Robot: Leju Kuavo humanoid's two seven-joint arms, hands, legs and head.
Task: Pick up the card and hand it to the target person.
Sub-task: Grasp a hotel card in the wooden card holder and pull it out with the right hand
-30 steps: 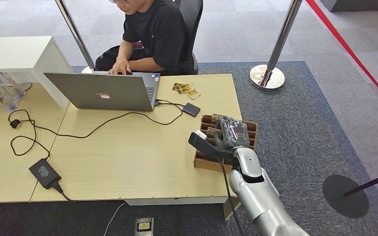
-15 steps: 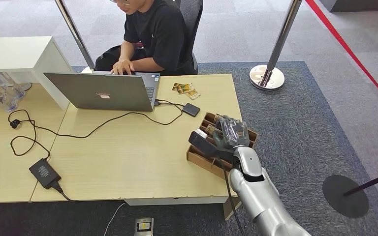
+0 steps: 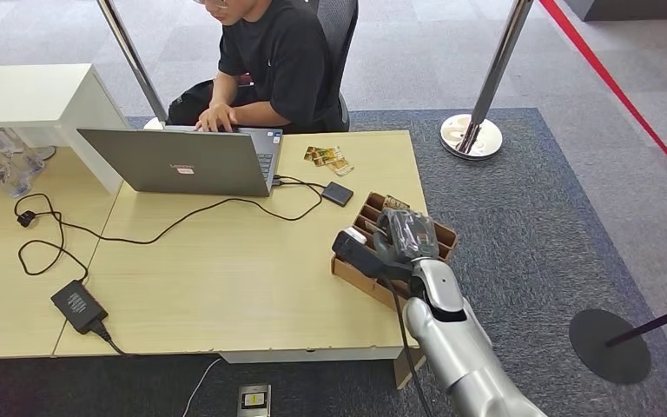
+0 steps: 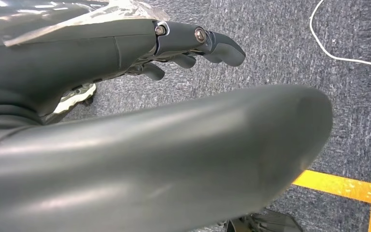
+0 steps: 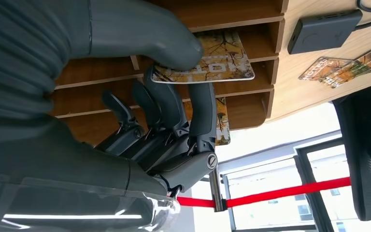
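My right hand (image 3: 406, 236) reaches into a brown slotted card box (image 3: 360, 276) at the table's right edge. In the right wrist view the thumb presses a patterned card (image 5: 222, 65) against the fingers (image 5: 200, 108) beneath it, so the card is pinched, still partly inside the box (image 5: 251, 12). A second card (image 5: 221, 121) lies in the neighbouring slot. The target person (image 3: 282, 61), in a black shirt, sits at the far side typing. My left hand (image 4: 140, 121) hangs over the carpet and holds nothing, its fingers (image 4: 198, 41) spread away from the thumb.
A grey laptop (image 3: 178, 161) stands in front of the person, with cables, a black power brick (image 3: 78, 306) and a small black device (image 3: 338, 193) on the table. Loose cards (image 3: 328, 157) lie near the laptop. A stanchion base (image 3: 471, 136) stands on the carpet behind the table.
The card box has turned and slid under my right hand, its near corner swinging left along the table. The hand itself has barely moved. The person keeps typing.
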